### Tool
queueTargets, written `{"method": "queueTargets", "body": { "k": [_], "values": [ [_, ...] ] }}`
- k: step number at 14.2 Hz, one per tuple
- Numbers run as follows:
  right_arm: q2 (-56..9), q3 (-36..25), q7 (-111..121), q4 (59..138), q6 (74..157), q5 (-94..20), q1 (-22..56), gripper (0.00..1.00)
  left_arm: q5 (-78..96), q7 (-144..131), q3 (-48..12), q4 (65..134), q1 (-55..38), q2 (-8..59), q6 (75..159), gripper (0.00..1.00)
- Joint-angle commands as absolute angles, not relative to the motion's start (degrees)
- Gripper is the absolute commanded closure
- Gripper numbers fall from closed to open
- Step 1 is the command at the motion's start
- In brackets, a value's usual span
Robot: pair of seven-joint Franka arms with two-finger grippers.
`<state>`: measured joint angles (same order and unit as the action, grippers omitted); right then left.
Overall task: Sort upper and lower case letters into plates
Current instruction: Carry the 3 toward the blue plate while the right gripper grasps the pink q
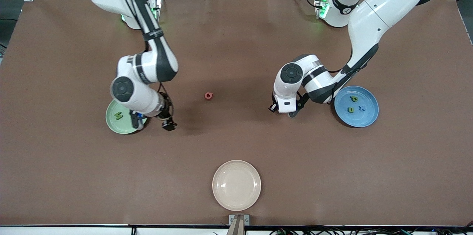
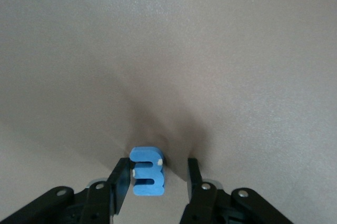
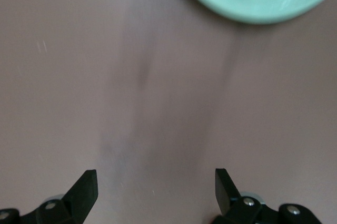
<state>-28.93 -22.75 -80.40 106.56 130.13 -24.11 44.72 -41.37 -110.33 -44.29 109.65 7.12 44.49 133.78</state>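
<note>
Blue letter [image 2: 147,171] sits on the brown surface [image 1: 236,43] between the left end effector [image 2: 156,176] fingers, which stand narrowed around it, a gap on one side. Right end effector [image 3: 156,187] spread wide, empty, beside the green plate [image 1: 120,123].

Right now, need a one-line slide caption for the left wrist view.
Left pincer straddling a blue letter piece on the brown table, jaws close beside it.
</note>
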Motion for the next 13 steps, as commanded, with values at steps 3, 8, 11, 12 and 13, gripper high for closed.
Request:
{"method": "queueTargets", "body": {
  "k": [3,8,11,12,13],
  "values": [
    [-32.2,-23.5,-79.9,110.6,139.0,-25.5,53.8,0.01,-40.7,-110.9,-43.6,110.0,6.7,44.6,134.6,0.68],
    [-32.3,-23.6,-79.6,115.2,145.4,-25.0,59.4,0.00,-41.1,-110.7,-43.6,109.9,6.8,44.3,134.6,0.88],
    [-32.3,-23.6,-79.1,116.2,144.9,-24.8,60.9,0.00,-41.2,-110.1,-43.8,109.6,7.4,43.3,134.6,0.93],
    [-32.3,-23.6,-79.1,116.4,144.9,-24.8,61.6,0.00,-41.2,-109.8,-43.9,109.3,7.6,42.7,134.6,0.93],
    [-32.3,-23.6,-79.3,116.5,144.9,-24.8,62.0,0.00,-41.0,-108.5,-44.2,109.0,7.8,42.2,134.3,0.93]
  ]
}}
